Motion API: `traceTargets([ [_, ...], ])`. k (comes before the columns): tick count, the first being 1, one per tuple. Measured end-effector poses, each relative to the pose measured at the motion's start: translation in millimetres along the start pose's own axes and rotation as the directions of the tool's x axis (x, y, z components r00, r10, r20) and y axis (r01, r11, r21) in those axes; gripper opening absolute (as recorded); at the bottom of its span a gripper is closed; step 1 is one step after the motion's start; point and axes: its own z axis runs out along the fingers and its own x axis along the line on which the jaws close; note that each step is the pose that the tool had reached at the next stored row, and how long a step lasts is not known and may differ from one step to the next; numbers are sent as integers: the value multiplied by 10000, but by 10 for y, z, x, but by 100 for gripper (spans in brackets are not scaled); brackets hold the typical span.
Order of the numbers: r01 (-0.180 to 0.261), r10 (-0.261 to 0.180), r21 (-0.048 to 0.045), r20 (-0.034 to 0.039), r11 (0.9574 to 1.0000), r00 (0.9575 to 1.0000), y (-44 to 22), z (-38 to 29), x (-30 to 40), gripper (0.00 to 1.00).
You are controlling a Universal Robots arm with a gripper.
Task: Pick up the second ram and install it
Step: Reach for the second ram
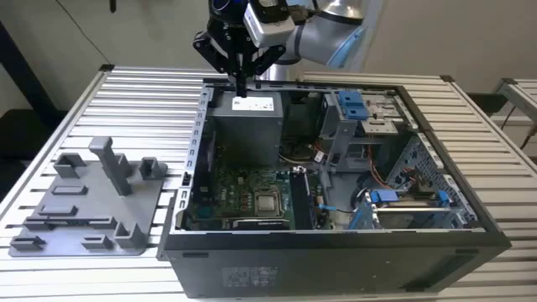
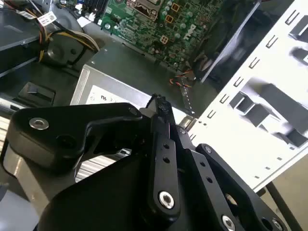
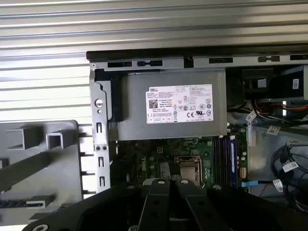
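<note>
Closest to the lens in both wrist views: black linkage of the claw (image 2: pixel 160 103), fingers pressed flat against each other, closed to a single thin tip. Nothing seen gripped between them. Same closed state noted in the first wrist view at the claw (image 3: pixel 167 182).

Exterior view:
- Claw (image 1: pixel 241 88) pointing straight down.
- Poised over the far end of the grey power supply (image 1: pixel 248 129), near the far rim of the open computer case (image 1: pixel 336 236).
- Contact with the power supply: cannot tell.

Past the fingertips in the first wrist view:
- Labelled face of the power supply (image 3: pixel 168 103).
- Beyond it, green motherboard (image 3: pixel 161 154) with processor socket (image 3: pixel 188 166).
- Just beside the socket, memory slots (image 3: pixel 224 159) carrying thin dark upright strips.

Could not single out the second ram with certainty. Cannot tell whether one of those strips is it.

On the slatted tabletop (image 1: pixel 143 88), just beside the case at the exterior view's left: grey fixture plate (image 1: pixel 92 201) with upright posts.
</note>
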Motion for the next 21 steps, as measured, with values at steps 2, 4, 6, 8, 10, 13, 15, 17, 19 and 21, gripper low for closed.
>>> traceTargets([
  [2,0,0,0,0,10000,10000,0,0,0,11],
  [4,0,0,0,0,10000,10000,0,0,0,11],
  [6,0,0,1,0,10000,10000,0,0,0,11],
  [8,0,0,0,0,10000,10000,0,0,0,11],
  [10,0,0,0,0,10000,10000,0,0,0,11],
  [13,-1,1,0,0,10000,10000,0,0,5,11],
  [15,-1,1,2,0,10000,10000,-2,-2,27,11],
  [17,0,0,-1,1,10000,10000,-4,-1,57,11],
  [19,0,0,0,0,10000,10000,-7,-2,93,11],
  [21,0,0,0,0,10000,10000,-9,-3,134,11],
])
